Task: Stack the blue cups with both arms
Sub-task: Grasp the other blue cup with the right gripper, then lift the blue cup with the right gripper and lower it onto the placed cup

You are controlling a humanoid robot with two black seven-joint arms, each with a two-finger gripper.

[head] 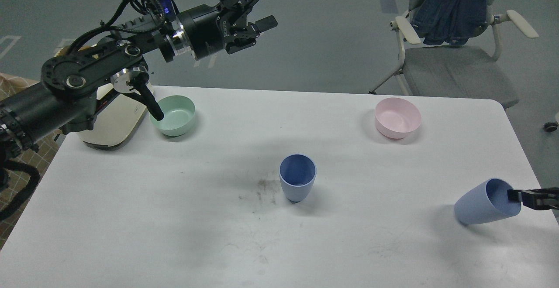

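Note:
One blue cup (297, 179) stands upright in the middle of the white table (174, 218). The second blue cup (482, 205) is near the right edge, tipped strongly with its mouth toward the right. My right gripper (517, 196) comes in low from the right edge. One dark fingertip (513, 195) sits at the tipped cup's rim, inside its mouth; the other finger is not visible. My left gripper (268, 2) is open and empty, high above the table's far left side, far from both cups.
A mint-green bowl (174, 115) sits at the back left, beside a white appliance (111, 124) under my left arm. A pink bowl (397, 118) sits at the back right. A grey chair with a denim jacket (454, 13) stands beyond the table.

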